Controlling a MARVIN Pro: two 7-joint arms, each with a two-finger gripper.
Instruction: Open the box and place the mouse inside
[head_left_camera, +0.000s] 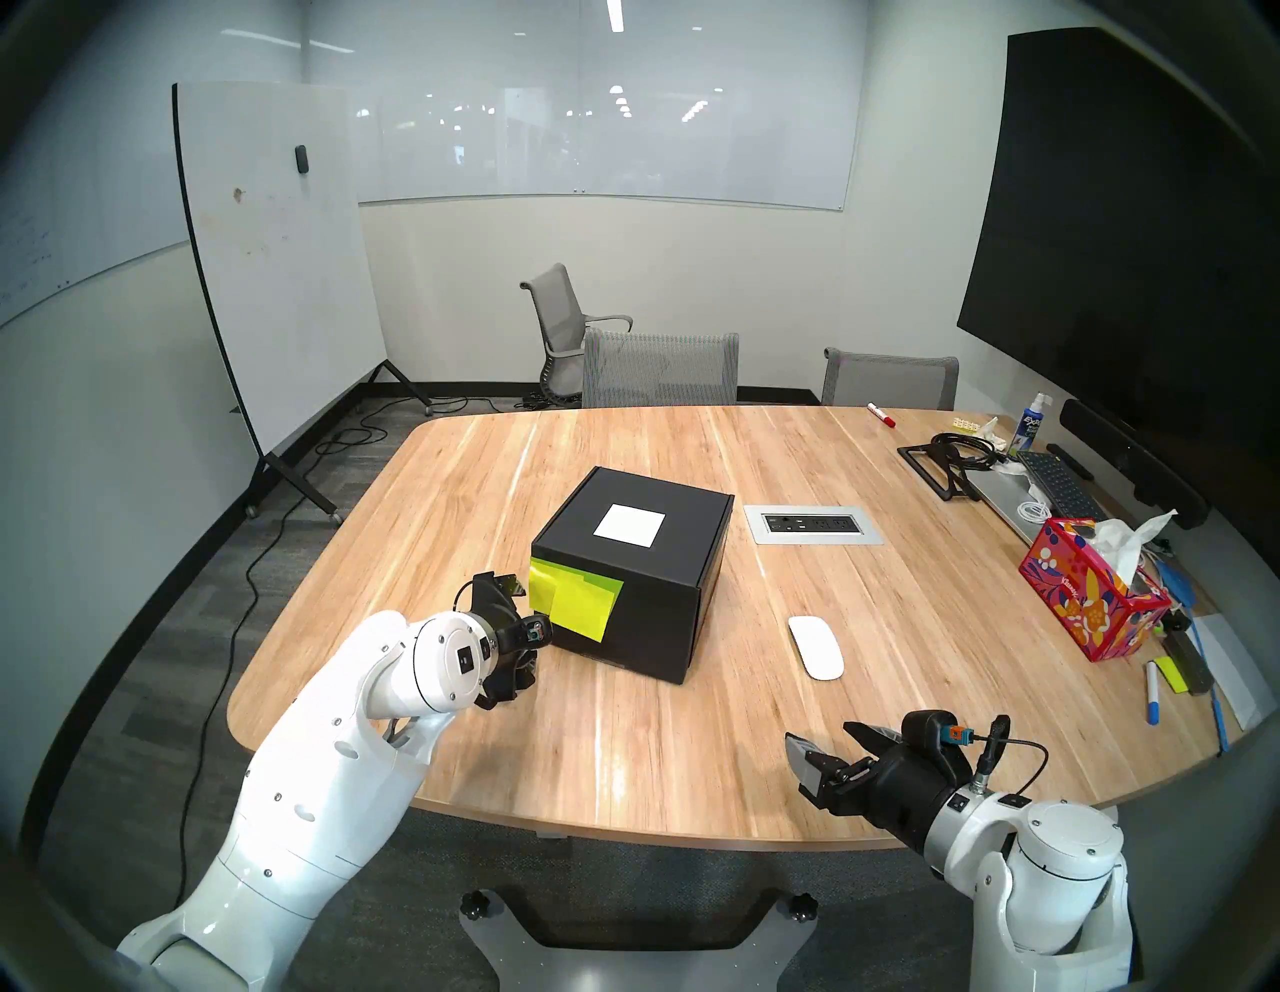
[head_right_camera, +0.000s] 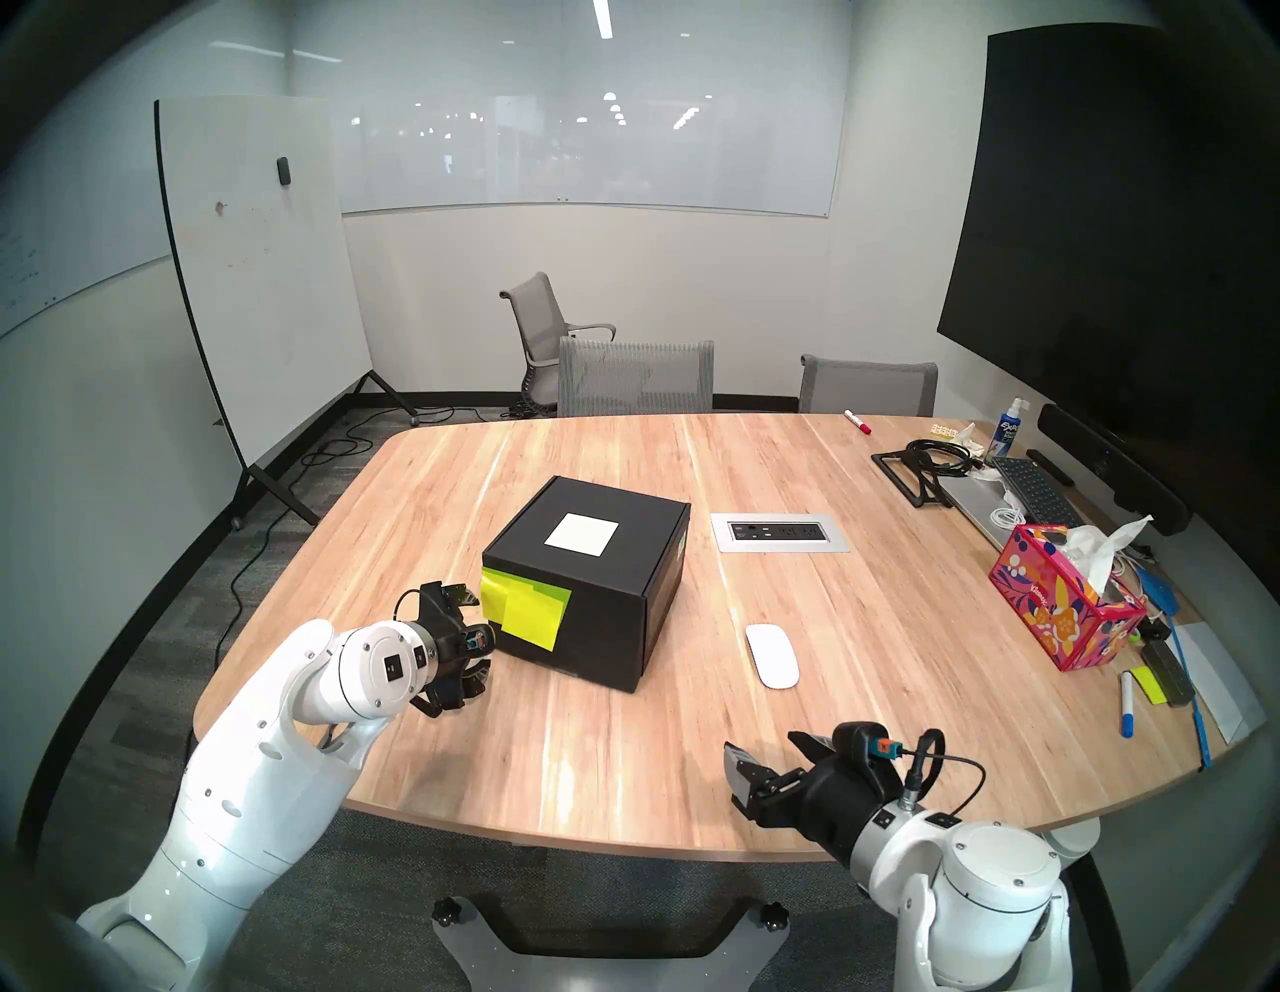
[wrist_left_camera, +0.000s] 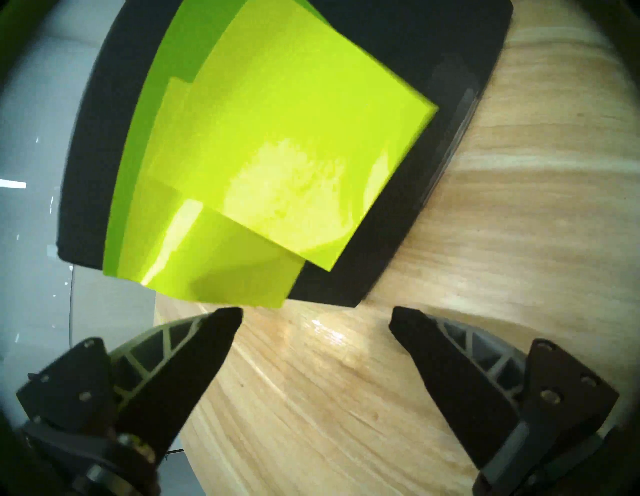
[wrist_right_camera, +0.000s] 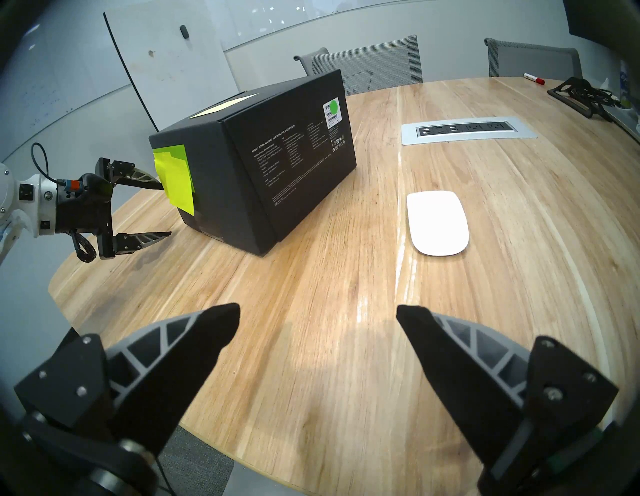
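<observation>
Head stereo left: the box (head_left_camera: 627, 578) sits shut on the tabletop (head_left_camera: 692, 727), lid down, white label (head_left_camera: 629, 526) on top, contents hidden. Yellow-green sticky notes (head_left_camera: 575, 599) cover its near-left face. My left pincer (head_left_camera: 509, 641) is released, jaws spread, just beside those notes. The mouse (head_left_camera: 816, 647) lies flat right of the box, apart from it, long axis running away from me. My right pincer (head_left_camera: 824, 751) is released, holding nothing, near the table's front edge.
</observation>
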